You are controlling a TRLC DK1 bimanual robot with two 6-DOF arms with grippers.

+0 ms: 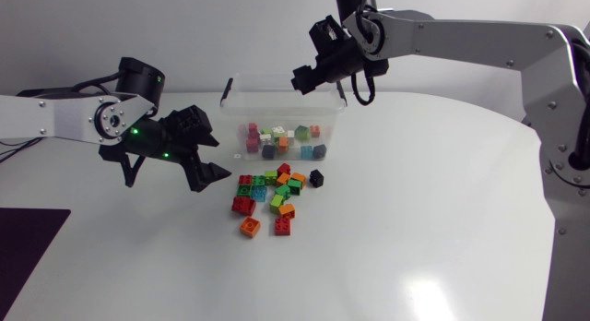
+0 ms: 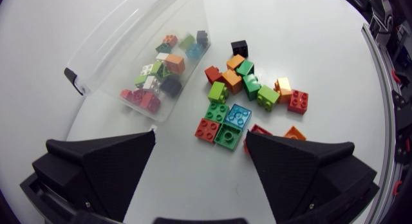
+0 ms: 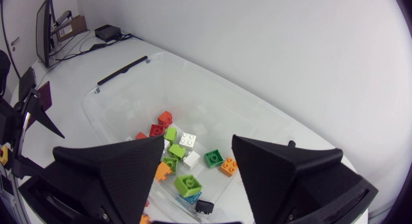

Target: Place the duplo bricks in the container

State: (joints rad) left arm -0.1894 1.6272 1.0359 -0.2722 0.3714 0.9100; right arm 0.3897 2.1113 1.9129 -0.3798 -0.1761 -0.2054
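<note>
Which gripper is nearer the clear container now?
Right. The right gripper hangs directly over the clear container; the left gripper is off to its side, near the loose bricks.

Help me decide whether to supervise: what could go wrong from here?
The loose duplo bricks lie tightly clustered, so the open left gripper may nudge neighbours or pinch two at once. The right gripper hangs over the clear container; a left-arm drop there could risk the arms clashing.

No legible text or signs anywhere
</note>
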